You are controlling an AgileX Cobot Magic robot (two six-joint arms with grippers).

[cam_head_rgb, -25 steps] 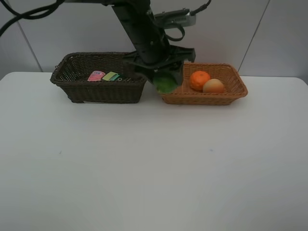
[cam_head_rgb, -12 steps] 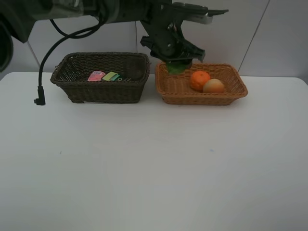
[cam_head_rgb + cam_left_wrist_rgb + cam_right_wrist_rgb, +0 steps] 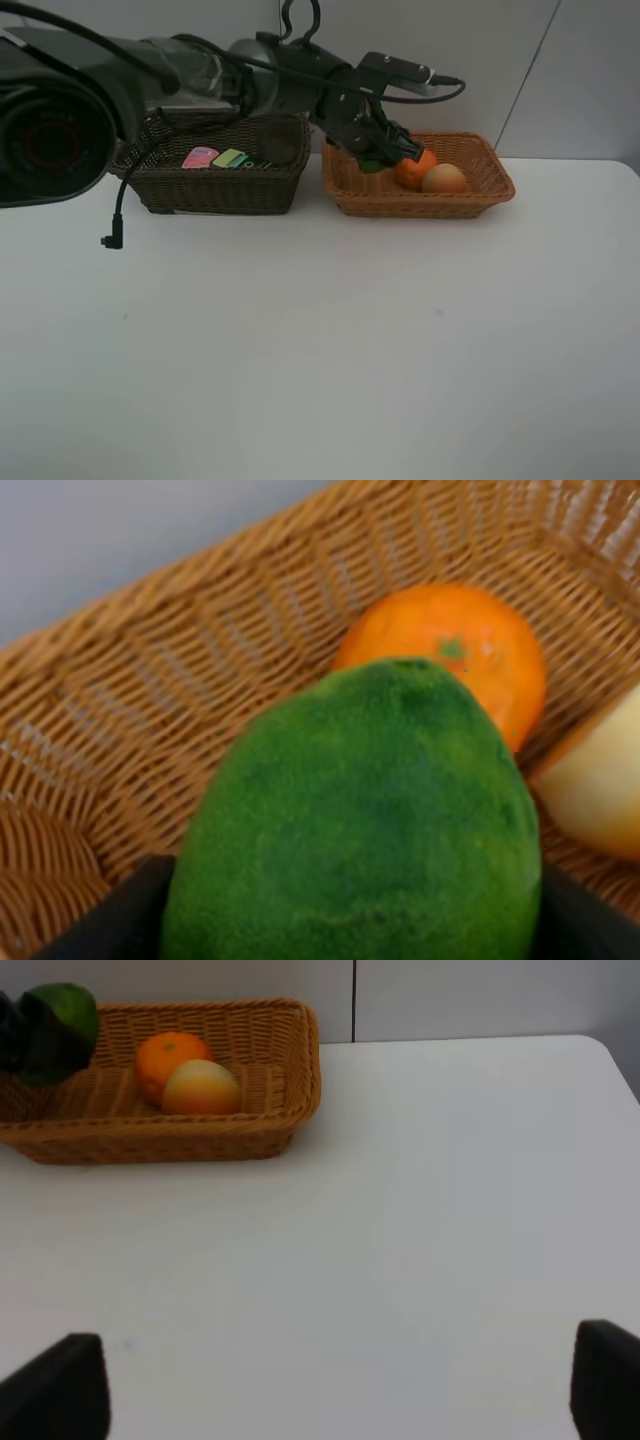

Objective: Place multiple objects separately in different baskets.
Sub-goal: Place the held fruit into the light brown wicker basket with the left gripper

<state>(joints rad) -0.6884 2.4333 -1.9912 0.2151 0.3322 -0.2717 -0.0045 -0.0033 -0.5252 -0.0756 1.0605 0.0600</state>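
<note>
Since 1 second ago, your left gripper (image 3: 385,150) has carried the green lime (image 3: 350,820) from the near left corner of the light orange-tan basket (image 3: 470,205) to a spot over its inside; half a second ago it hung higher, above the back rim. The lime sits clamped between the dark jaws, whose tips show on both sides of it in the left wrist view.

Just beyond the lime lies the orange mandarin (image 3: 450,655), almost touching it, and the pale red-orange round fruit (image 3: 600,785) is beside that. Woven wall rises close behind the gripper; the free basket floor lies on the lime's side away from the 2 fruits.

The dark brown basket (image 3: 215,190) stands beside the gripper, holding the pink tube (image 3: 200,157).

Your right gripper (image 3: 330,1385) hangs spread wide over bare white table (image 3: 320,350), well apart from both baskets.
</note>
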